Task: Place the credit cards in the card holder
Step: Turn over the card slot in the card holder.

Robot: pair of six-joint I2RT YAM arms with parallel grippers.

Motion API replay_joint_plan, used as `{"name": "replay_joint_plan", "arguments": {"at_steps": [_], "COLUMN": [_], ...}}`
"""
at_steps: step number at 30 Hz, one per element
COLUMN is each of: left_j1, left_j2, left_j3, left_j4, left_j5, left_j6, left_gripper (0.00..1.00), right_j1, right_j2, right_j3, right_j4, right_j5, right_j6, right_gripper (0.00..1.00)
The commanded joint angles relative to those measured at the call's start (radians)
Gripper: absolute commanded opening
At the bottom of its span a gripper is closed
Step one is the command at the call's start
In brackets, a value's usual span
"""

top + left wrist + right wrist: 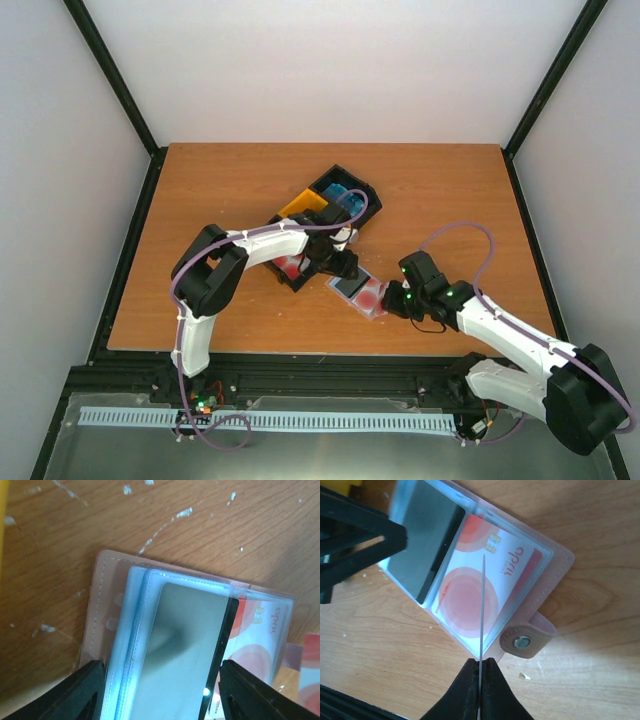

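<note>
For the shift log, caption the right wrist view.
Right gripper holds a card edge-on over the open card holder.

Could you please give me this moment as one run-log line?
left gripper: open, astride card holder | right gripper: shut on credit card, edge-on over holder | black card, red-and-white card: in sleeves

white links [275, 245], black joints [210, 268], purple cables [466, 226]; left gripper [162, 682], right gripper [480, 667] black.
</note>
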Motion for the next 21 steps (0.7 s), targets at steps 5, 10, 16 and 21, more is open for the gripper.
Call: {"name": "replay_joint_plan", "arguments": {"at_steps": [5, 10, 16, 21], "left_j1": [0.0, 0.0, 0.0, 0.0], "left_j2": [0.022, 0.007, 0.001, -0.003], "left_j3": [-0.011, -0.005, -0.016, -0.037], "left_j4": [-0.013, -0.015, -0.005, 0.014], "left_j5": [0.114, 0.154, 0.232, 0.253], "left_j6": [-0.012, -0.016, -0.026, -0.031], "left_gripper": [0.52, 0.46, 0.45, 0.43], "right_j1": [0.007, 0.007, 0.007, 0.007], "right_j2": [0.042, 0.071, 0.104, 0.107], "right_j3": [-0.039, -0.053, -0.061, -0.065], "right_j4": [-0.01, -0.004, -0.002, 0.004], "right_j5": [0.036, 0.039, 0.049, 0.053], "right_j6": [0.035, 0.037, 0.037, 0.039], "right_gripper": [0.03, 0.03, 0.03, 0.03]}}
